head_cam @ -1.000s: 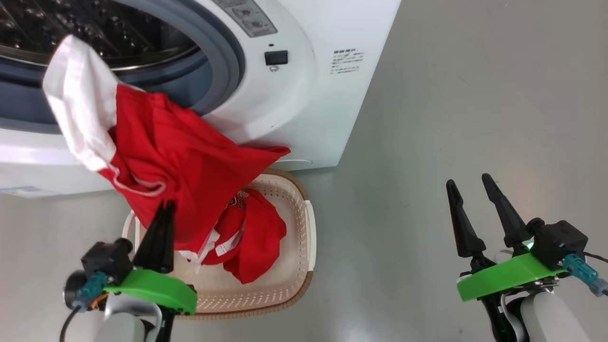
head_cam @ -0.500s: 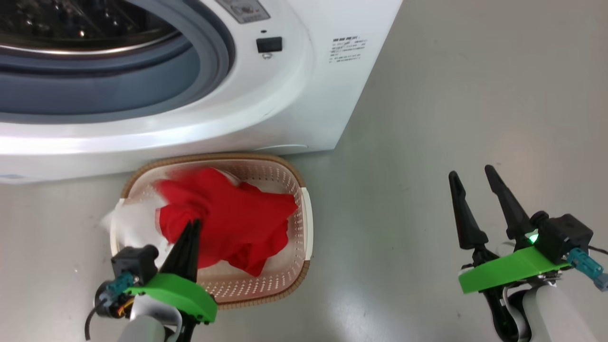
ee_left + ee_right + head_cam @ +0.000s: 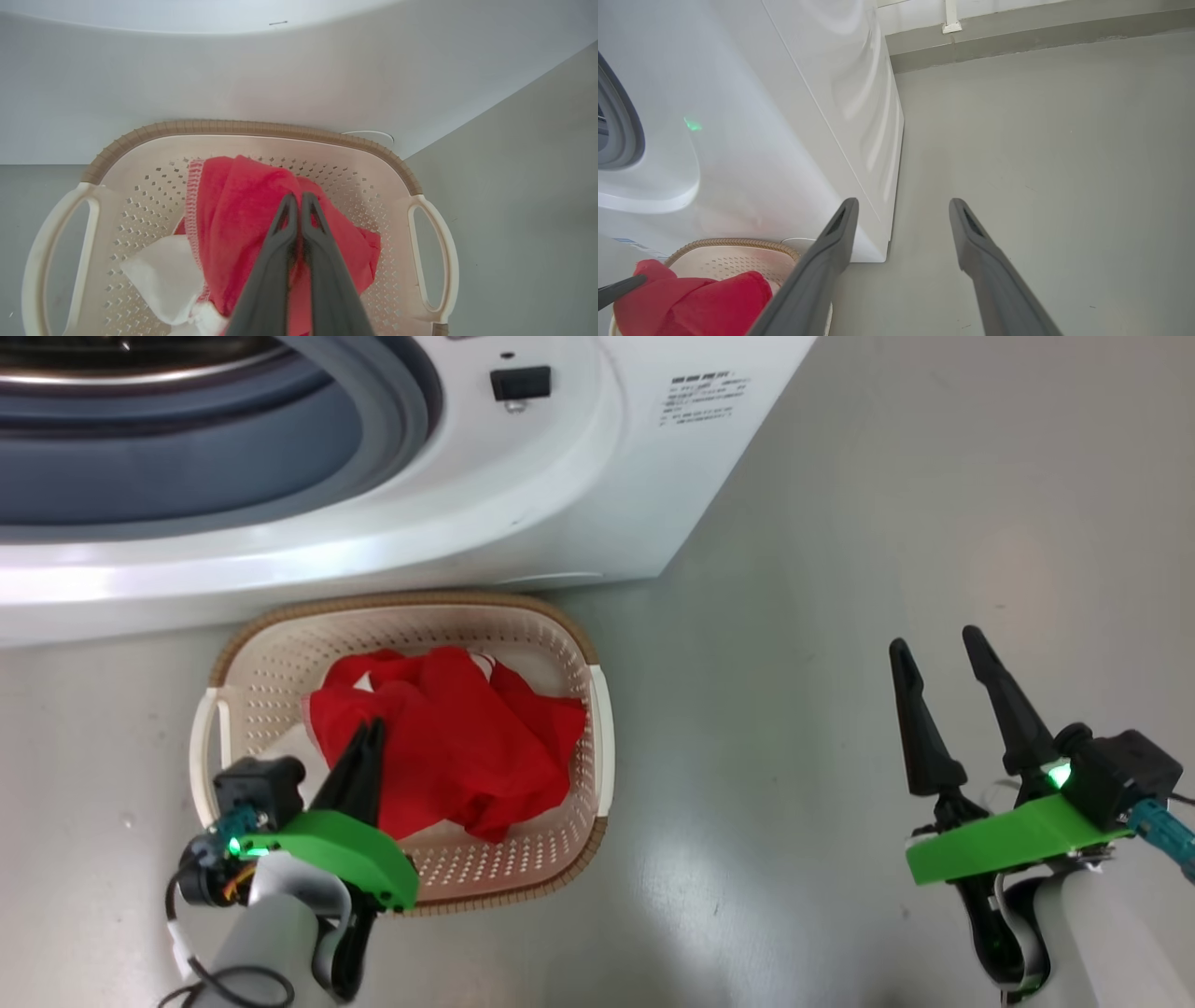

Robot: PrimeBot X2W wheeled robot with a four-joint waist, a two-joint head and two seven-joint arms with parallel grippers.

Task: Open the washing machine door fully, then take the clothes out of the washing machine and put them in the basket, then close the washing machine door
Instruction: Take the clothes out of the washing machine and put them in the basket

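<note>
Two grippers: the left gripper is clenched, fingers pressed together with red cloth pinched between them, low over the basket. The right gripper is spread wide and holds nothing, hanging over bare floor well to the basket's right.
Step in hand: putting the clothes in the basket. The pinched garment already rests on the heap inside, so this looks like the end of a drop-off, with the release not yet made.
Clothes: a crumpled bright red heap with a white panel on its left side and a white-stitched hem. The cloth is thin and soft and lies wholly within the basket walls.
Basket: on the floor just in front of the washing machine — cream, perforated, brown rim, a handle at each side.
Washing machine: the mouth stands open, with the grey gasket showing at the top of the head view. Whether any garment is left in the drum cannot be told.
Next move: part the left jaws, then lift straight up, slowly enough that the fabric slips off the fingers and is not dragged back out. After that, check the drum before going for the door.
</note>
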